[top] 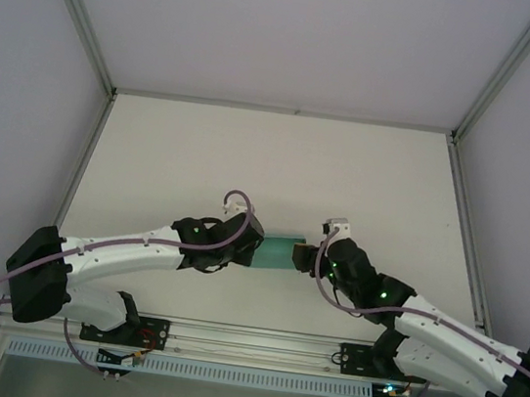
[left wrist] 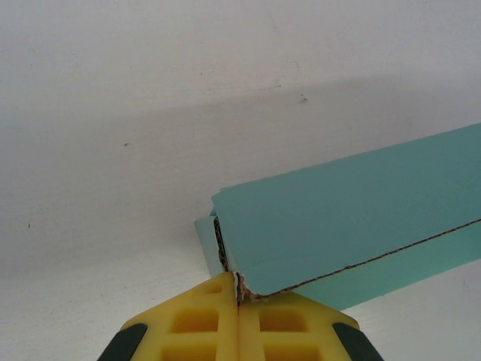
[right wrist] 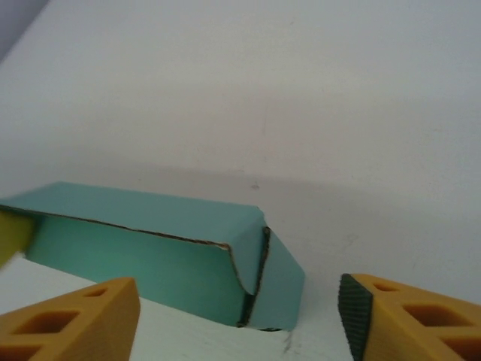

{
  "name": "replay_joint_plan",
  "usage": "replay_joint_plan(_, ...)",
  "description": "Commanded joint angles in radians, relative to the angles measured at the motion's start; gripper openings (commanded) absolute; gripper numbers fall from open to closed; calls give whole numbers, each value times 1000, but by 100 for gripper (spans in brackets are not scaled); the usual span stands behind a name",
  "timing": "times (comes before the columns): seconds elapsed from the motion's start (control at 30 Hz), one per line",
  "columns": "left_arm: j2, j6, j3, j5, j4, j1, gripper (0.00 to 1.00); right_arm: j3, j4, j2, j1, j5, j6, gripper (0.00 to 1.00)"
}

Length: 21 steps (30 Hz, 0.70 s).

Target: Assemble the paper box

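The paper box [top: 279, 251] is a small teal-green carton, folded into a long rectangular sleeve, and it is held above the white table [top: 280, 161] between the two grippers with its long axis running from one to the other. Its faces are plain, even teal. Raw brown-grey paperboard shows only along the cut edges, and the creases at the corners are a little frayed. At the box's left end the left gripper [left wrist: 239, 289] has its yellow fingers pressed flat together. A thin edge of the box's corner is nipped in the seam between the tips, and just behind that pinch a folded flap stands a little off the main panel. From the left wrist view the box runs away from this grip up and to the right. At the box's right end the right gripper [right wrist: 239, 289] has its orange-yellow fingers [right wrist: 75, 320] spread wide, one on each side of that end and clear of it. That end looks partly folded in, with one flap creased inward and a narrow dark gap beside it. In the right wrist view the box's lower edge is clear of the table. At the far end of the box in that view, a sliver of yellow finger [right wrist: 11, 233] meets it.
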Motion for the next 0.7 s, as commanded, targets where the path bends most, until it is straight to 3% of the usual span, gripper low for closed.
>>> replay_joint_plan(0.0,52,-10,-39,6,-128,-17,0,78,-106,-16,6,22,74,76)
replay_joint_plan(0.13,46,-4,-38,-8,-135,-21,0,157,-150,55,3,85,84,78)
replay_joint_plan(0.27,48,-1,-34,-14,-132,-22,0,207,-188,149,-20,115,126,73)
replay_joint_plan(0.6,49,35,9,-16,-152,-26,0,175,-155,306,-73,21,175,52)
replay_joint_plan(0.67,56,54,39,-8,-172,-26,7,147,-129,318,-72,-8,174,47)
